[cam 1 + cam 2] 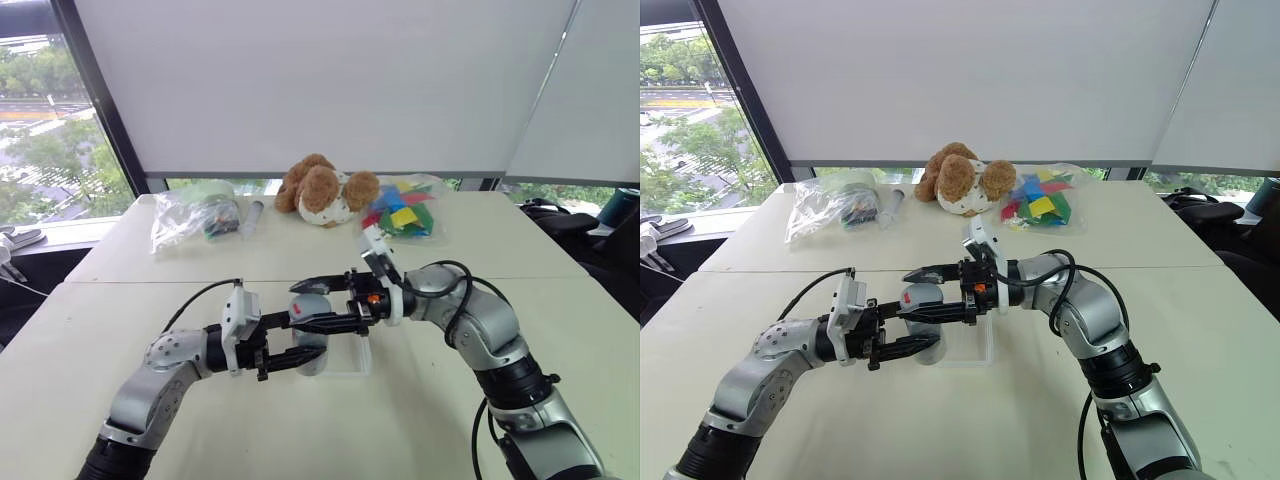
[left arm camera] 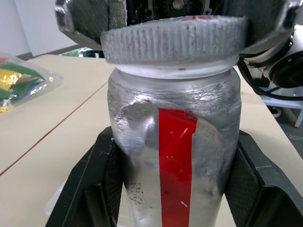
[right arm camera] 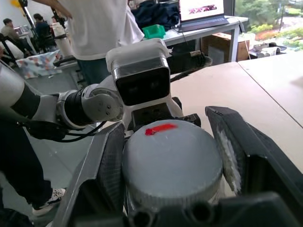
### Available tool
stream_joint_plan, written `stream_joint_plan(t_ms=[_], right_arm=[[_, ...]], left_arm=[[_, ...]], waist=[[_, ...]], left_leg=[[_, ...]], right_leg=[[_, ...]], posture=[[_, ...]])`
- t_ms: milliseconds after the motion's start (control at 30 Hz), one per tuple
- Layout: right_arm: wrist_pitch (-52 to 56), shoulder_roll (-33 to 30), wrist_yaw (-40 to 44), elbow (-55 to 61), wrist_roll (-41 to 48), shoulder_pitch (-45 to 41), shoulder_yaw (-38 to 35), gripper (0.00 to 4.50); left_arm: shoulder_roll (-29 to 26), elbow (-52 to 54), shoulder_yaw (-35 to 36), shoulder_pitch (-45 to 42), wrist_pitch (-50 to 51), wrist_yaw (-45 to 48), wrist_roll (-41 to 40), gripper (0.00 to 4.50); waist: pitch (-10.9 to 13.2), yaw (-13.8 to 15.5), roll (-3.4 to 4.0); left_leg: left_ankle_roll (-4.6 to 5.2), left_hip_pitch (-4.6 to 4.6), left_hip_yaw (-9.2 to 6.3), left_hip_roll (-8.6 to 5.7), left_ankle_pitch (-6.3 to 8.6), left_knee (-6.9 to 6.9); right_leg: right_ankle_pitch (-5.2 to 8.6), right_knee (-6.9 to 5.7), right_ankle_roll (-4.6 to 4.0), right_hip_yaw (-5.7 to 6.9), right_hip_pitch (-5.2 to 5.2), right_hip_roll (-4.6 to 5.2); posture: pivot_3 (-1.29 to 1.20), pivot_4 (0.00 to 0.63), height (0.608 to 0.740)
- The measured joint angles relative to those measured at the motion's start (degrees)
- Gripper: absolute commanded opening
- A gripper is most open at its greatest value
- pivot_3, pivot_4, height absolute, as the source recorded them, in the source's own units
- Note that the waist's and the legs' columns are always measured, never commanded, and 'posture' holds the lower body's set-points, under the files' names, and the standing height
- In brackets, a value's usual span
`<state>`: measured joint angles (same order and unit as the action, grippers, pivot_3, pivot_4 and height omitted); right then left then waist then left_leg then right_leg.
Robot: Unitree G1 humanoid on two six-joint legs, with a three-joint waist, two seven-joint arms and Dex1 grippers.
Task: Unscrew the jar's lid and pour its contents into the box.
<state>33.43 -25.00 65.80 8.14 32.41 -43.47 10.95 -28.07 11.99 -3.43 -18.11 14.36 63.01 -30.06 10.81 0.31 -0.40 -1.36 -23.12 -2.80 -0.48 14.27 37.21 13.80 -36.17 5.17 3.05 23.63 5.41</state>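
Clamping the silver jar (image 2: 175, 156) by its dented foil body above the clear box (image 1: 345, 362), the left gripper (image 1: 300, 340) steadies it while the right gripper (image 3: 173, 170) pinches the ribbed lid (image 2: 173, 40); likely light, slippery, crushable.

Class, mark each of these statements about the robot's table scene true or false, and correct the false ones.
1. The left gripper holds the jar by its body. True.
2. The lid lies on the table. False: it sits on the jar, between the right gripper's fingers.
3. The jar's label stripe is blue. False: it is red.
4. A stuffed toy dog lies at the table's far side. True.
5. The clear box sits on the table near the jar. True.
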Motion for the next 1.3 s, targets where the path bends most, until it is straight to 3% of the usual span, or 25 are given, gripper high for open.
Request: stream_joint_plan(t_ms=[100, 200, 300, 400, 467, 633, 833, 967, 1067, 1200, 1233, 1300], right_arm=[[2.42, 1.35, -0.46, -0.01, 2.98, 0.01, -1.58, 2.3], [8.28, 4.37, -2.75, 0.97, 15.41, -0.78, -9.08, 2.3], [13.24, 3.68, -5.39, 1.57, 23.38, -1.01, -14.76, 2.3], [14.19, 1.71, -8.66, 1.09, 25.68, 1.3, -19.37, 2.3], [9.23, -2.46, -8.5, -0.45, 20.95, 4.88, -20.95, 2.3], [-16.63, -13.84, -1.43, -15.32, -0.07, 17.32, -20.66, 2.3], [-42.69, -13.78, -1.42, -40.21, -11.15, 18.11, -21.88, 2.3], [-49.16, -13.1, -1.35, -55.64, -14.13, 16.51, -21.93, 2.3], [-49.68, -11.42, -0.73, -60.27, -14.0, 14.67, -22.26, 2.3], [-48.55, -10.72, 0.54, -62.39, -12.91, 13.36, -23.44, 4.21], [-47.89, -10.72, 1.15, -62.37, -12.61, 13.48, -23.62, 4.46], [-46.69, -10.72, 1.29, -61.33, -11.37, 14.79, -24.95, 4.46]], left_arm=[[0.06, 0.52, 0.19, 0.0, -0.17, -0.01, -0.78, 2.19], [-0.13, 1.1, -0.29, 0.18, -0.05, 0.39, -0.59, 2.19], [-0.33, 1.09, -0.27, 0.54, -0.05, 0.46, -0.54, 2.19], [-0.42, 1.09, -0.23, 0.55, -0.07, 0.39, -0.53, 2.19], [-0.71, 1.11, 0.17, 0.74, -0.06, 0.19, -0.58, 2.19], [-2.15, 1.1, 3.09, 1.62, 0.46, -0.86, -1.44, 2.19], [-2.85, -0.24, 5.03, -0.3, 2.86, -1.89, -3.8, 2.19], [-3.4, -2.41, 5.04, -1.57, 2.82, -1.73, -3.7, 2.19], [-3.33, -3.38, 4.99, -3.18, 2.71, -1.74, -3.55, 2.19], [-3.26, -4.29, 4.98, -4.51, 2.62, -1.76, -3.38, 2.19], [-3.26, -4.55, 4.98, -4.52, 2.59, -1.76, -3.25, 2.19], [-3.18, -5.29, 4.94, -4.79, 2.5, -1.86, -2.94, 2.19]], waist=[[0.0, 0.0, 0.0], [0.01, 0.05, 0.01], [0.0, 0.36, 0.01], [0.0, 0.44, 0.01], [-0.01, 0.46, -0.01], [0.0, 0.31, -0.02], [0.03, -1.03, 0.0], [0.04, -1.13, 0.0], [0.05, -1.24, -0.01], [0.04, -0.99, -0.01], [0.04, -0.9, -0.01], [0.05, -0.74, -0.01]], left_leg=[[0.0, 0.0, -0.01, 0.01, 0.0, 0.0], [0.0, -0.01, -0.02, 0.04, 0.0, -0.01], [0.0, 0.01, -0.03, 0.03, 0.0, 0.0], [0.0, 0.0, 0.0, 0.0, 0.0, 0.0], [0.0, -0.01, 0.02, -0.03, 0.0, 0.0], [0.01, 0.0, 0.09, -0.04, 0.0, -0.01], [0.02, 0.47, 0.29, 0.03, 0.0, -0.11], [0.03, 0.65, 0.58, 0.08, 0.01, -0.2], [0.04, 0.73, 0.79, 0.16, 0.01, -0.19], [0.06, 0.75, 0.85, 0.18, 0.03, -0.18], [0.06, 0.74, 0.86, 0.17, 0.03, -0.18], [0.06, 0.73, 0.87, 0.17, 0.03, -0.18]], right_leg=[[0.0, 0.0, 0.0, 0.0, 0.0, 0.0], [0.0, 0.0, -0.01, 0.0, 0.0, 0.0], [0.0, 0.03, -0.01, 0.0, -0.05, 0.02], [0.0, 0.04, -0.01, 0.0, -0.05, 0.03], [0.0, 0.08, -0.01, 0.0, -0.06, 0.03], [0.0, 0.08, 0.0, 0.0, -0.05, 0.02], [0.0, 0.02, -0.01, -0.15, -0.33, -0.02], [0.0, 0.0, -0.02, -0.44, -0.35, -0.06], [-0.02, 0.0, -0.03, -0.67, -0.34, -0.14], [-0.02, 0.02, -0.03, -0.75, -0.34, -0.14], [-0.02, 0.04, -0.03, -0.76, -0.34, -0.14], [-0.02, 0.05, -0.03, -0.77, -0.34, -0.13]], posture=[[0.0, 0.15, 0.74], [0.0, 0.15, 0.74], [0.0, 0.15, 0.74], [0.0, 0.15, 0.74], [0.0, 0.15, 0.74], [0.0, 0.15, 0.74], [0.0, 0.15, 0.74], [0.0, 0.15, 0.74], [0.0, 0.15, 0.74], [0.0, 0.15, 0.74], [0.0, 0.15, 0.74], [0.0, 0.15, 0.74]])
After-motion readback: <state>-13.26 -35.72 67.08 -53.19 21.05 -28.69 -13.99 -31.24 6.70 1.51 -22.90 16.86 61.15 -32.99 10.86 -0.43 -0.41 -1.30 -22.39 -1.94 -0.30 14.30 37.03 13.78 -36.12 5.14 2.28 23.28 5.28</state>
